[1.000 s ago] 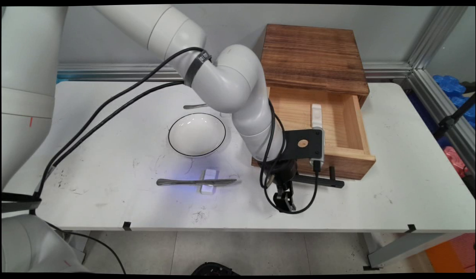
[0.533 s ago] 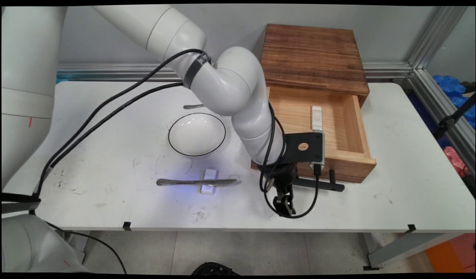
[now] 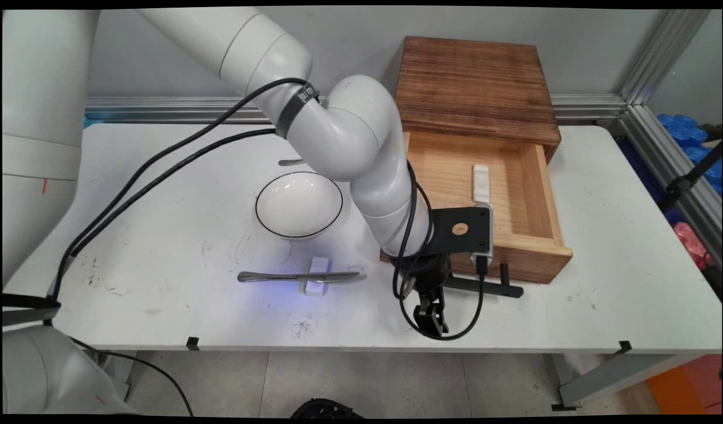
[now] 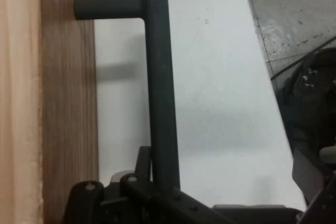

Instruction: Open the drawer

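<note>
Pulling: my gripper (image 3: 430, 317) stays open at the drawer handle (image 4: 160, 93); drawer (image 3: 485, 200) has slid further toward the table's (image 3: 161, 259) near edge.

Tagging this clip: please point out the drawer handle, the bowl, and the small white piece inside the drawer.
drawer handle (image 4: 160, 103): hand view, middle of the black bar.
bowl (image 3: 298, 204): main view, centre of its white inside.
small white piece (image 3: 481, 181): main view, middle of its top face, lying on the drawer floor.
</note>
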You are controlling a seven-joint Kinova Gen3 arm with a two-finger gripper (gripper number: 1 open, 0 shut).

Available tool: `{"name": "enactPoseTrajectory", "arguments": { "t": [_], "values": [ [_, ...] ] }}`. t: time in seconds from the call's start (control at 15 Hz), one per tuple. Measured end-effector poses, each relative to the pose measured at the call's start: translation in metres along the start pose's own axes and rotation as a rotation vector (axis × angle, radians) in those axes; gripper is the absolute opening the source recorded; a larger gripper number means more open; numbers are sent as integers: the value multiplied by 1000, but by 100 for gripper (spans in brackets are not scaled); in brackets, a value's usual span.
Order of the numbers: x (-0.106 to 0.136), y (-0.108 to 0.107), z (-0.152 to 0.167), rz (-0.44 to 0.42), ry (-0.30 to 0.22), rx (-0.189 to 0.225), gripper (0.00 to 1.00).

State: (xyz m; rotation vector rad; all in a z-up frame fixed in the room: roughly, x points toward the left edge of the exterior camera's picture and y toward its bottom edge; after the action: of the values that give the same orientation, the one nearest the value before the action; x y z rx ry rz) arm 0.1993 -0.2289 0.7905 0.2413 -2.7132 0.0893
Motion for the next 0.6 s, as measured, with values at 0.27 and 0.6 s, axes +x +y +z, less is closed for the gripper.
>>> {"name": "enactPoseTrajectory", "arguments": {
  "t": [0.27,0.6],
  "values": [
    [0,4,0,-1,0,-6,100],
    [0,9,0,-2,-1,-12,100]
  ]
}}
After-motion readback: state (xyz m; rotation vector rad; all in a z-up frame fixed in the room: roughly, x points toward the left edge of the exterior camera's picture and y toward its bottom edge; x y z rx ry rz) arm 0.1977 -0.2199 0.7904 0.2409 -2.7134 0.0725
